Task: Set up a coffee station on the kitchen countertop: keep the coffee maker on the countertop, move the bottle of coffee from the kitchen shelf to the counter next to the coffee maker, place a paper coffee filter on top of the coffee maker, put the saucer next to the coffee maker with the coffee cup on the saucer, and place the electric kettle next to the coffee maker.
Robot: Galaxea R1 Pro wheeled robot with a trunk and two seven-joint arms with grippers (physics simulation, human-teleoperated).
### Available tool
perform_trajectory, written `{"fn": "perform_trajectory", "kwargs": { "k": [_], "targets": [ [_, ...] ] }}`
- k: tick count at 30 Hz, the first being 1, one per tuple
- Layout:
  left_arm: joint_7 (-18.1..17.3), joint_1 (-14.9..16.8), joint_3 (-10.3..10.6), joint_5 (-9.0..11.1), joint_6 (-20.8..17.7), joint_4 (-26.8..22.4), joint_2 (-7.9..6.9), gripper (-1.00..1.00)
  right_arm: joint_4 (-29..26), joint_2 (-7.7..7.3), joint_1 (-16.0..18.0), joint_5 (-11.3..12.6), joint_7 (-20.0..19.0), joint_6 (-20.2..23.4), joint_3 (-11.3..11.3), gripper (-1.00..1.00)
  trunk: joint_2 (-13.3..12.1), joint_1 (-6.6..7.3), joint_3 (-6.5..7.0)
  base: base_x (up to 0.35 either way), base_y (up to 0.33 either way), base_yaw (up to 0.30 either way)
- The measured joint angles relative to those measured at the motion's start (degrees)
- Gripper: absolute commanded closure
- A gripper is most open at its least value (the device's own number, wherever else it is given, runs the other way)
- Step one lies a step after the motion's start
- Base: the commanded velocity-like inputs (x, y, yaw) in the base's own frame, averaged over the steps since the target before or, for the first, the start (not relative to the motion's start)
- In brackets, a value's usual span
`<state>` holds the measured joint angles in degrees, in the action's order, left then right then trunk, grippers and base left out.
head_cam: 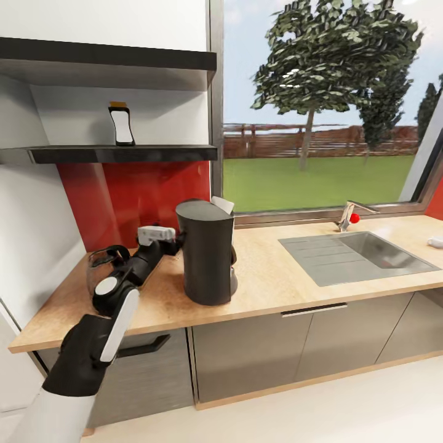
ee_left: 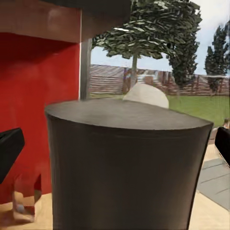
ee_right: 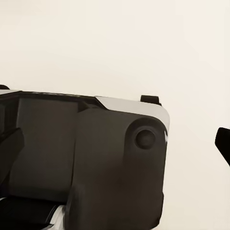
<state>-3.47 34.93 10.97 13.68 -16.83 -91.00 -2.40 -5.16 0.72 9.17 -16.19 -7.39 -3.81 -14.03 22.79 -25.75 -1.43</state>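
The left arm reaches out over the left end of the worktop (head_cam: 271, 280), and its left gripper (head_cam: 175, 240) sits just behind and to the left of the coffee maker (head_cam: 206, 252), the tall dark grey cylinder standing upright near the middle of the wood-grain surface. In the left wrist view the coffee maker's flat top (ee_left: 127, 115) looms right in front of the camera, and the two dark fingertips (ee_left: 9, 148) stand wide apart at either edge of the picture, so the gripper is released and holds nothing. A white paper coffee filter (head_cam: 223, 205) pokes up at the far right rim of the coffee maker; the wrist camera shows it as a pale rounded shape (ee_left: 146, 96) just beyond the top.

The electric kettle (head_cam: 106, 264), a rounded black glassy jug with a loop handle, stands on the worktop at the far left, close to the red backsplash (head_cam: 147, 187) and partly covered by the arm.

Up on the kitchen shelf (head_cam: 123, 154) the bottle of coffee (head_cam: 122, 124) stands upright, dark with a white label and a tan cap.

To the right lies the sink (head_cam: 363, 255) with its faucet (head_cam: 352, 214) before the window.

The right wrist camera looks at a dark part of the robot's own body (ee_right: 96, 163) against a pale background; two dark tips show wide apart at the picture's side edges, so the right gripper is released.
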Motion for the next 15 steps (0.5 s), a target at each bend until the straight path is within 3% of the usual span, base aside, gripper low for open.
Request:
{"fn": "perform_trajectory", "kwargs": {
  "k": [4,6,7,8,10,12,15],
  "targets": [
    [-0.16,6.29,-0.08,0.53,-3.58,-0.01,0.43,-1.0,-0.01,-0.02,-0.01,0.0,0.0,0.0,0.02,-1.0,0.0,0.0,0.0,0.0,0.0,0.0],
    [-0.2,10.4,-0.11,3.22,-7.51,-0.01,0.32,-1.0,-0.02,-0.02,0.0,0.0,0.0,0.0,0.03,-1.0,0.0,0.0,0.0,0.0,0.0,0.0],
    [-0.18,13.73,-0.14,6.07,-10.94,0.01,0.06,-1.0,0.01,-0.03,0.01,0.0,0.0,0.0,0.02,-1.0,-0.01,0.0,0.01,0.0,0.0,0.0],
    [-0.14,15.27,-0.15,7.11,-12.21,0.03,-0.03,-1.0,0.0,-0.03,0.01,0.0,0.0,0.0,0.03,-1.0,0.01,0.01,0.0,0.0,0.0,0.0],
    [0.0,22.34,-1.37,11.1,-19.03,0.18,-0.14,-1.0,0.02,-0.03,0.0,0.0,0.0,0.0,0.08,-1.0,0.02,0.01,0.01,0.0,0.0,0.0],
    [0.24,27.34,-2.84,12.77,-23.71,0.31,0.02,-1.0,0.03,-0.03,0.0,0.0,0.01,0.0,0.1,-1.0,0.01,0.0,0.01,0.0,0.0,0.0],
    [0.7,33.64,-3.87,13.18,-27.7,0.74,-0.15,-1.0,0.05,-0.04,0.0,0.0,0.0,0.0,0.14,-1.0,0.01,0.0,0.0,0.0,0.0,0.0]
  ]
}}
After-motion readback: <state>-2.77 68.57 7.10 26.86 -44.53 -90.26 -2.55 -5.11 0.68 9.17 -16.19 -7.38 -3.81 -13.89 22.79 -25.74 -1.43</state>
